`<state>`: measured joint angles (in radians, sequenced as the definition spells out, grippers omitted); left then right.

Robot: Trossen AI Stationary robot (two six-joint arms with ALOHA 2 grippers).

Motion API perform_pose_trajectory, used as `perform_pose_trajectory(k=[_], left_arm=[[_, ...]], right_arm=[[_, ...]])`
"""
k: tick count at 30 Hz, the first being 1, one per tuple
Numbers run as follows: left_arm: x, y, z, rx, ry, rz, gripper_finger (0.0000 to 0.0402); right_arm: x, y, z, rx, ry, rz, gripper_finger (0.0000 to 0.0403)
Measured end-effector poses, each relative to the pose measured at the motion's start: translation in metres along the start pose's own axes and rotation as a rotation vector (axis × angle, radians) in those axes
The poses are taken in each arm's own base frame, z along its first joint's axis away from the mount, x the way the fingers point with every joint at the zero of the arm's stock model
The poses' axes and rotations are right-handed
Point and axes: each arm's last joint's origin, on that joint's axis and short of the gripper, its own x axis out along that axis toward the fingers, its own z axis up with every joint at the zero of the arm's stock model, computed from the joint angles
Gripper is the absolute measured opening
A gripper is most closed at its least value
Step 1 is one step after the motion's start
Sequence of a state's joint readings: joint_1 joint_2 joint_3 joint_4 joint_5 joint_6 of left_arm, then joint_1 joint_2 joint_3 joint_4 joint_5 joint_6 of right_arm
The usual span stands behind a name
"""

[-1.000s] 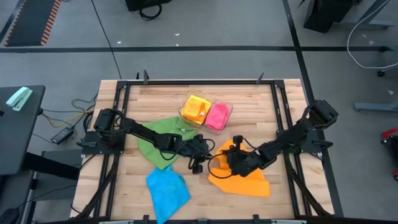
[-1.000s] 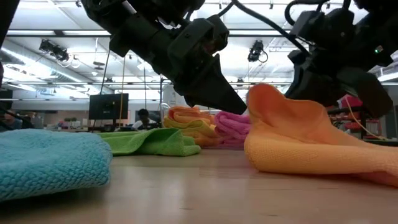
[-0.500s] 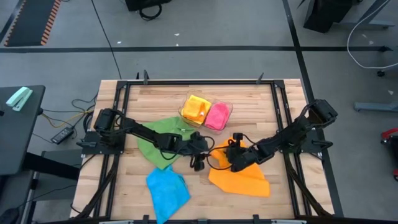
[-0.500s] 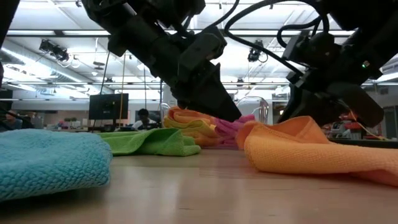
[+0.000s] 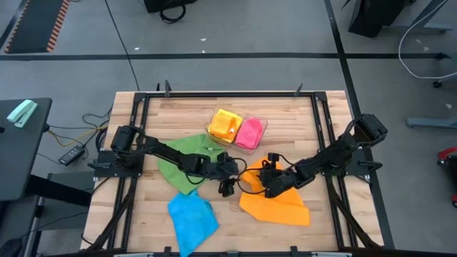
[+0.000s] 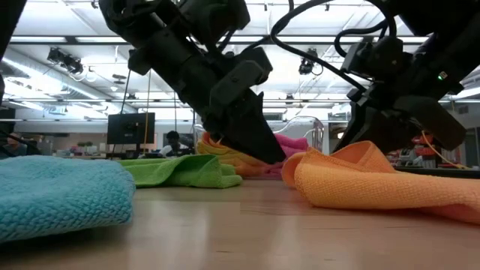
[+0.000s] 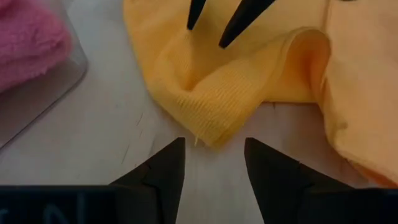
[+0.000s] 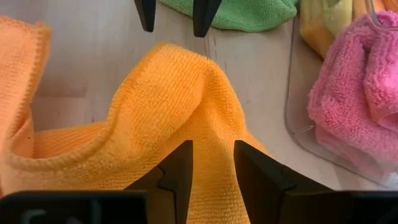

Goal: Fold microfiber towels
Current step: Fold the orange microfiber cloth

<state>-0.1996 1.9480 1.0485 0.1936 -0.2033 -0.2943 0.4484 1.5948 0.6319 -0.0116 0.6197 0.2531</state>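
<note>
Both jaws apart, nothing held: left gripper (image 7: 214,155) and right gripper (image 8: 211,165) flank orange towel (image 5: 275,203) hump; could collapse, unfolding it.

We count at least six microfiber towels: one green towel (image 5: 187,158), one blue towel (image 5: 191,218) and one orange towel (image 5: 277,202) lying loose on the wooden table (image 5: 285,121), plus one yellow towel, one folded orange towel and one pink towel (image 5: 249,133) sitting together in the single clear plastic tray (image 5: 263,124). We also count two dark arms, each ending in one two-finger gripper, the left gripper (image 5: 236,171) and the right gripper (image 5: 261,175).
</note>
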Motion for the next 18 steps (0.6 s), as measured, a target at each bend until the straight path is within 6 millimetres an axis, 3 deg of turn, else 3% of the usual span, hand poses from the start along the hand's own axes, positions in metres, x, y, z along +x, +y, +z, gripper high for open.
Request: perform_pose_trajectory(k=[10, 18], left_arm=[[0.014, 0.0, -0.007, 0.004, 0.037, 0.042, 0.0182], [0.023, -0.004, 0.014, 0.042, 0.063, 0.089, 0.0179]], right_arm=[[0.0, 0.0, 0.002, 0.02, -0.018, 0.004, 0.0123], [0.0, 0.001, 0.004, 0.032, -0.035, 0.008, 0.0122]])
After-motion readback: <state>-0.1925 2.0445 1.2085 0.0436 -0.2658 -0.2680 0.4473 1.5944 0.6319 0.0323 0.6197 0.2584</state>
